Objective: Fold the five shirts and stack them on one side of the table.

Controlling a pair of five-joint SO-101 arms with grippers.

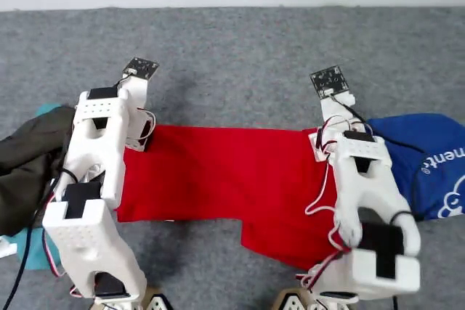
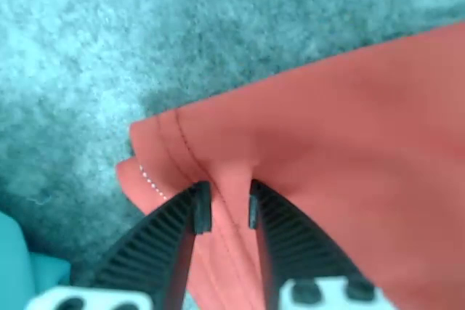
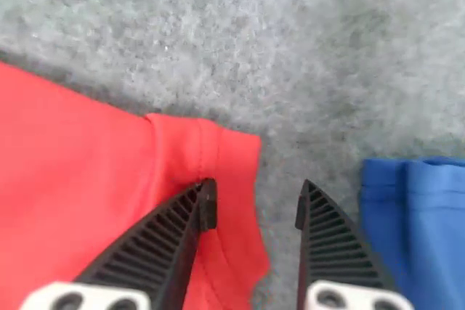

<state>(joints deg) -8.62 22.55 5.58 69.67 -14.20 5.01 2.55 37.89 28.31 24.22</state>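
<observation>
**Both pincers at the red shirt's far corners**

High view gives layout: dark shirt (image 1: pixel 29 154) left, red shirt (image 1: pixel 218 172) flat in the middle, blue shirt (image 1: pixel 425 161) right.

Wrist views give the jaws:
- left gripper (image 2: pixel 224 207) is slightly open over the red cloth
- right gripper (image 3: pixel 254 205) is half open, straddling the red corner's edge

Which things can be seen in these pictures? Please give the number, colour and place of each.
red shirt: 1, red, spread flat mid-table between the arms
blue shirt: 1, blue, beside the right arm
dark shirt: 1, dark olive, bunched beside the left arm
teal cloth: 1, teal, under the dark shirt
table cover: 1, grey, under everything
left arm: 1, white, over the red shirt's end
right arm: 1, white, over its other end
left tool: 1, black, slightly open over a red shirt corner
right tool: 1, black, open, at another corner
</observation>
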